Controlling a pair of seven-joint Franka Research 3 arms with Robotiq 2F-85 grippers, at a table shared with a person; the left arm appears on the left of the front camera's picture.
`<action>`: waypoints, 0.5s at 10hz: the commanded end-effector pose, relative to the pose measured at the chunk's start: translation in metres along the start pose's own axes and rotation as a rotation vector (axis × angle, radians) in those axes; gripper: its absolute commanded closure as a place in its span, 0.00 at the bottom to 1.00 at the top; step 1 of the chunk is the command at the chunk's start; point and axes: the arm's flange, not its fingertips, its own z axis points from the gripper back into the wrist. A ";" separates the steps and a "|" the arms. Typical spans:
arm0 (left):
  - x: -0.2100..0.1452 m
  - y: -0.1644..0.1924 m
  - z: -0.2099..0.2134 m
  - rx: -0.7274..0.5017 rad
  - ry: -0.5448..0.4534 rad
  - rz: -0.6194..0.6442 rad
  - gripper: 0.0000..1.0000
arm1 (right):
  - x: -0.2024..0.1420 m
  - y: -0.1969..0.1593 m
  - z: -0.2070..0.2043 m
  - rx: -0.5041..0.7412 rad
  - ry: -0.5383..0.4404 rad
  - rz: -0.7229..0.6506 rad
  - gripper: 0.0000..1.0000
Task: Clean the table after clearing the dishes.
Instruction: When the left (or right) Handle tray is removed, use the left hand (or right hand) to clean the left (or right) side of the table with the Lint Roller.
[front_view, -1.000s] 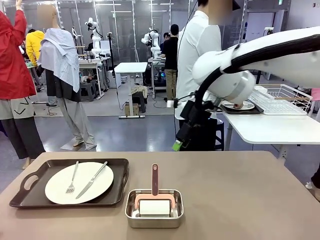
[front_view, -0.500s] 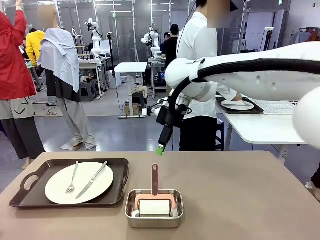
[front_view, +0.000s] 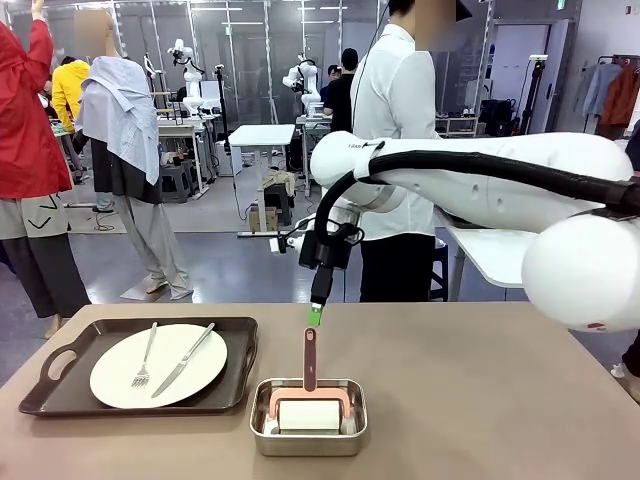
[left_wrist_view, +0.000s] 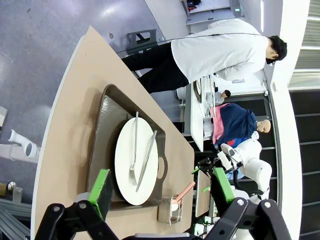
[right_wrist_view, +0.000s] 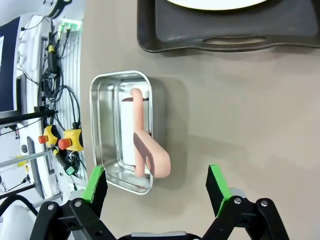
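On the brown table (front_view: 480, 380), at the left, a dark tray (front_view: 60, 385) holds a white plate (front_view: 110, 385) with a fork (front_view: 146, 358) and a knife (front_view: 185, 360) on it. My right gripper (front_view: 316, 312) hangs open, pointing down just above the pink roller's handle (front_view: 310, 360). In the right wrist view its fingers (right_wrist_view: 95, 184) stand either side of that handle (right_wrist_view: 150, 152), apart from it. My left gripper (left_wrist_view: 161, 187) is open off to the left, facing the plate (left_wrist_view: 125, 160) and tray (left_wrist_view: 102, 125), with nothing between its fingers.
A small steel pan (front_view: 262, 440) with the pink roller stands at the table's front middle. A person in a white shirt (front_view: 395, 100) stands beyond the far edge, next to a white side table (front_view: 490, 255). The table's right half is bare.
My right gripper has moved a little left to the middle and come down over the roller's handle. The tray, plate and pan have not moved.
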 end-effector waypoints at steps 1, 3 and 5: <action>-0.002 0.000 0.002 -0.010 0.001 0.001 0.00 | 0.021 -0.003 0.000 0.029 0.052 -0.012 0.00; -0.002 0.000 0.002 -0.010 0.001 0.001 0.00 | 0.026 0.001 -0.019 0.061 0.122 -0.019 0.00; -0.002 0.000 0.002 -0.010 0.001 0.001 0.00 | 0.027 0.007 -0.030 0.081 0.155 -0.010 0.00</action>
